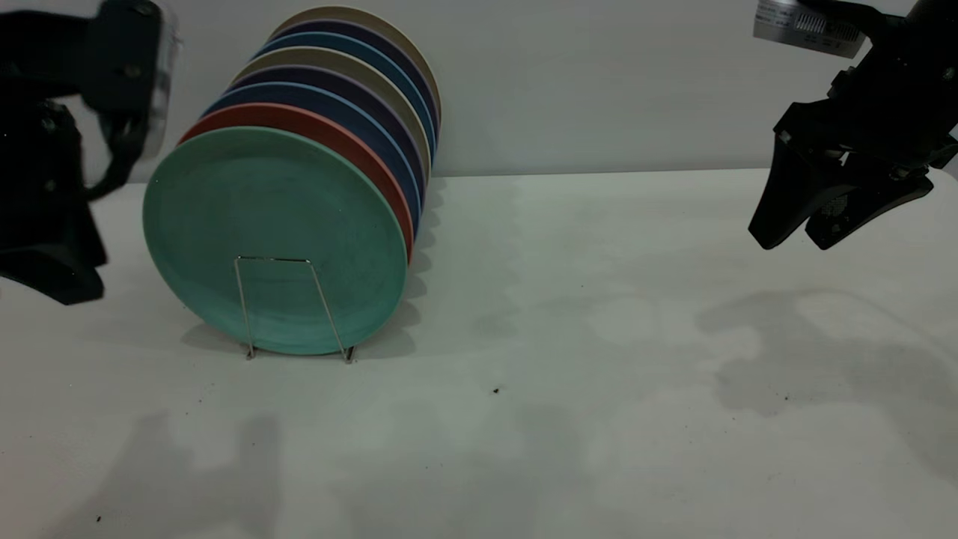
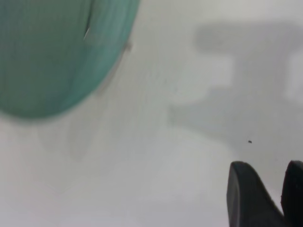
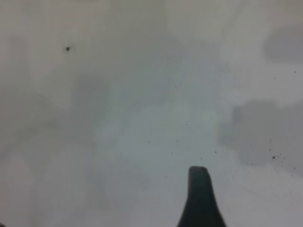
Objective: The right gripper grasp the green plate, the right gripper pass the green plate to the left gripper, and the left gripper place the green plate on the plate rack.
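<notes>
The green plate stands upright at the front of a row of plates, held by the plate rack, whose wire loop crosses its lower face. My left gripper hangs just left of the plate, apart from it. In the left wrist view the left gripper is open with only table between its fingers, and the green plate fills one corner. My right gripper hovers high at the far right, open and empty. Only one of its fingers shows in the right wrist view, over bare table.
Behind the green plate stand a salmon-red plate, dark blue plates and beige ones, all leaning in the same rack. The white table stretches between the rack and the right arm. A grey wall closes the back.
</notes>
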Action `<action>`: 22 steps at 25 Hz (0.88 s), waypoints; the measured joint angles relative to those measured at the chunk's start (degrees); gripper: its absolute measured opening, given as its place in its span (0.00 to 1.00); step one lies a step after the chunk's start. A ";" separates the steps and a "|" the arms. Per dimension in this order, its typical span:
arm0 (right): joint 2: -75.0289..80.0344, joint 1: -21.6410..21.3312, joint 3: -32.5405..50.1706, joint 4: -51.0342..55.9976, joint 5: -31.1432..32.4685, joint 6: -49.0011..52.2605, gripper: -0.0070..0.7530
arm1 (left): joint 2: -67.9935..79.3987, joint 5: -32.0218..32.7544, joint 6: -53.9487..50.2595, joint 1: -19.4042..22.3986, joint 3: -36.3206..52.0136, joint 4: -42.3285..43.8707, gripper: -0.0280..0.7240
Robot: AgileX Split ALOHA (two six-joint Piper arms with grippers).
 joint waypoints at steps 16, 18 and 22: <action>-0.13 0.11 0.00 -2.53 0.06 1.72 0.76 | 0.00 -2.45 -63.00 11.61 -1.79 5.18 0.33; -1.18 0.80 0.00 -7.46 0.17 5.77 0.76 | 0.00 -3.15 -63.58 11.61 -1.79 5.84 0.36; -6.89 3.81 0.00 -20.32 0.31 16.21 0.76 | 0.00 -3.72 -63.75 11.61 -1.81 6.68 0.54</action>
